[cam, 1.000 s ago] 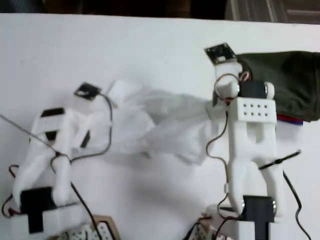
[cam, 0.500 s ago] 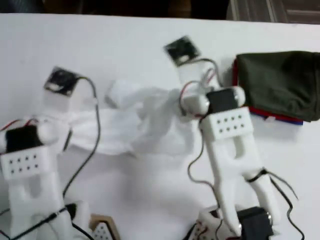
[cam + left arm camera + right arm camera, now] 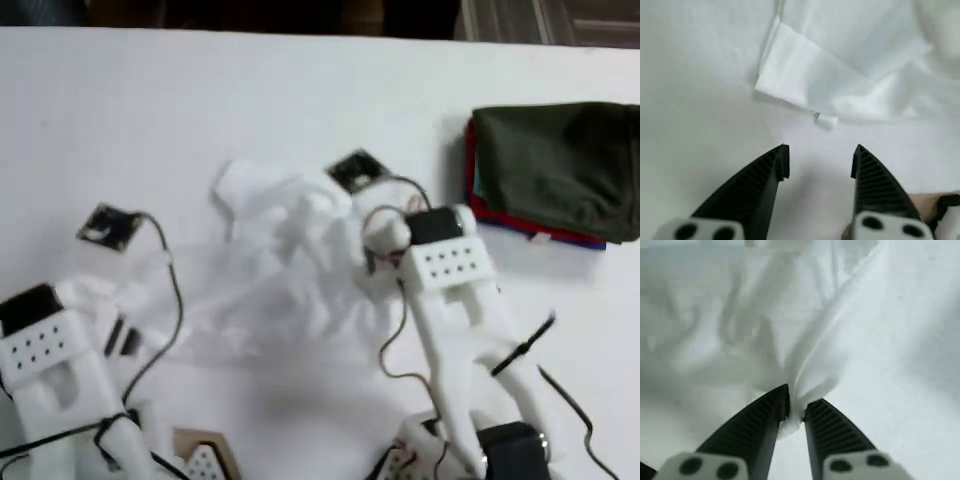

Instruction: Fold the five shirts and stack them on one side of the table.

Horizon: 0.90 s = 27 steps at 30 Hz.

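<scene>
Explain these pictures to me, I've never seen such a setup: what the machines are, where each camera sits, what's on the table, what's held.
Two small white robot arms, left arm and right arm, stand at a white table. One picture is from a fixed camera overhead; the other two are from cameras on each wrist. A crumpled white shirt lies mid-table; a stack of folded shirts, dark green on top, sits at one side. The right gripper is shut on a fold of the white shirt. The left gripper is open and empty, over bare table beside the shirt.
</scene>
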Available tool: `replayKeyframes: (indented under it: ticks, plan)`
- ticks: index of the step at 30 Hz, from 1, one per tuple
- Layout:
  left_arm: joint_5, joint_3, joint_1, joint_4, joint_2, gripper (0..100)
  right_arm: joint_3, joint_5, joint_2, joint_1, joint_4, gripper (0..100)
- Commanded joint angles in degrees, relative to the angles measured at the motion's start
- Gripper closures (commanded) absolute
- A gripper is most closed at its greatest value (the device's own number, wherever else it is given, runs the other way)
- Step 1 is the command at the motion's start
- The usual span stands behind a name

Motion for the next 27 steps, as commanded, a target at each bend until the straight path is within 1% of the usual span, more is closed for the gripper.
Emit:
replayKeyframes:
  ticks: [1,4,7,10,13,17,21,24,27]
  plan:
    - [2.81,-4.0,-0.62,-1.76,-1.14,77,3.52,1.58,-2.33,7.96,-5.49,98.0]
    - [4.04,-4.7,-0.53,-3.69,-0.88,77,5.1,1.49,-2.33,15.78,-11.21,98.0]
    - [3.96,1.89,-0.53,-12.04,-0.88,77,4.48,1.49,-2.33,22.02,-14.11,98.0]
    - [4.13,9.01,0.7,-21.36,-0.88,77,3.87,1.49,-2.33,23.43,-13.85,98.0]
    - [4.13,13.41,4.66,-25.76,-0.88,77,3.69,1.49,-2.33,22.2,-12.88,98.0]
    - [4.13,16.4,9.58,-26.55,-0.88,77,1.85,1.49,-2.42,21.14,-9.36,97.9]
    - [4.04,16.66,11.52,-26.11,-0.79,77,-5.1,1.49,-2.42,20.09,-1.71,96.5]
    - [3.43,15.69,11.52,-24.53,-0.79,77,-12.75,1.14,-2.42,18.86,5.49,88.2]
    - [0.26,11.91,11.6,-17.49,-0.79,77,-18.64,1.14,-2.42,17.36,9.98,80.0]
